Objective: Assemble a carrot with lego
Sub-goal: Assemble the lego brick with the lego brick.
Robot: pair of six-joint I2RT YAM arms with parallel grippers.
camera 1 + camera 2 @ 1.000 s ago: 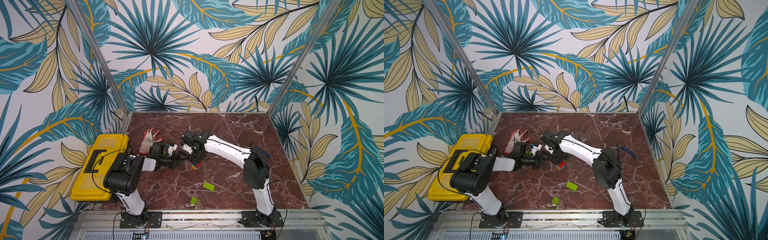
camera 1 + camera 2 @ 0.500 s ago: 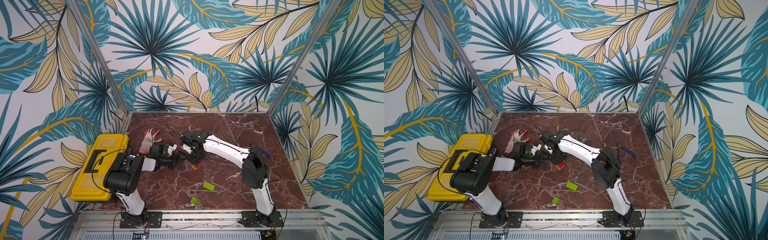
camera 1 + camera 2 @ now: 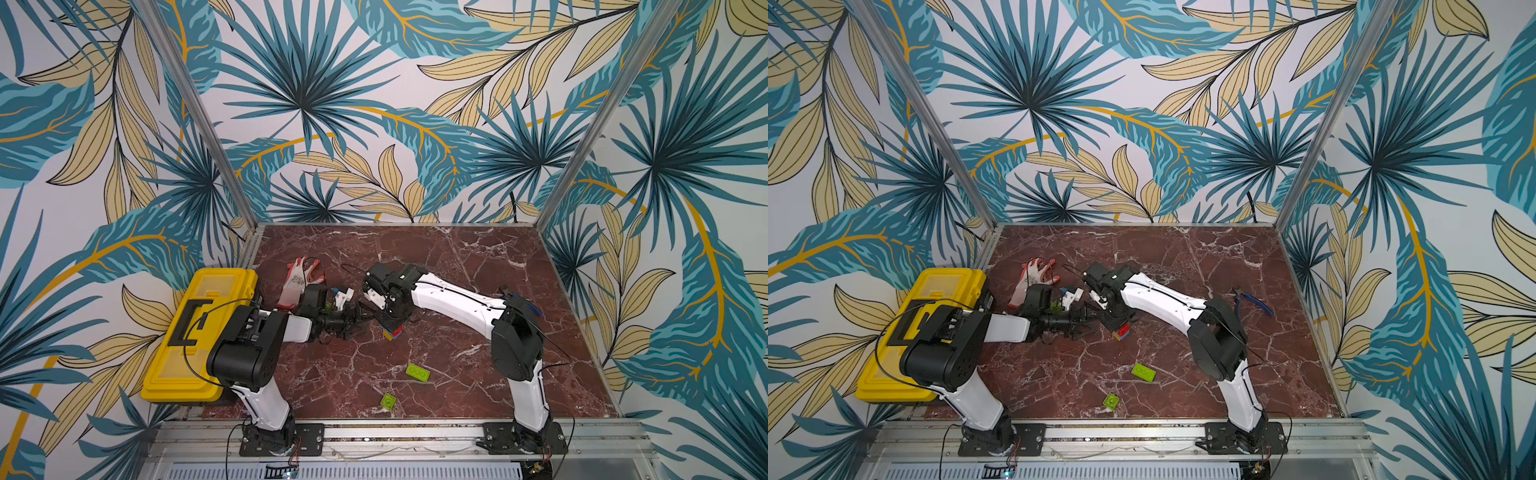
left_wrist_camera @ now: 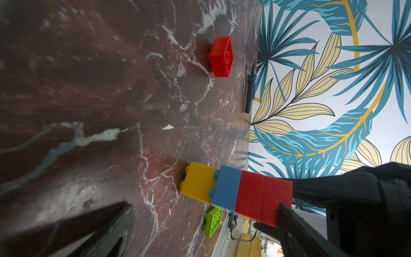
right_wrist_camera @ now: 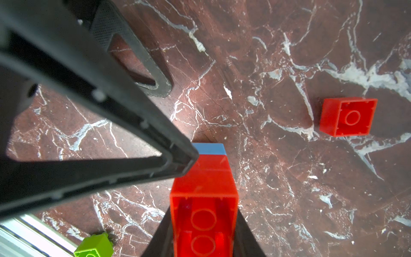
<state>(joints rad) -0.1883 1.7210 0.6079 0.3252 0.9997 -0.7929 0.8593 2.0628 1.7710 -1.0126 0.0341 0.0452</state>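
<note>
Bystanders on the marble

A closed yellow toolbox point(image 3: 216, 286) with a black handle sits at the left edge of the red-brown marble tabletop point(image 3: 457, 257). A white-and-red work glove point(image 3: 297, 276) lies just beside it. Blue-handled pliers point(image 3: 1254, 302) rest near the right edge. Palm-leaf wallpaper point(image 3: 374, 104) covers the walls.
</note>
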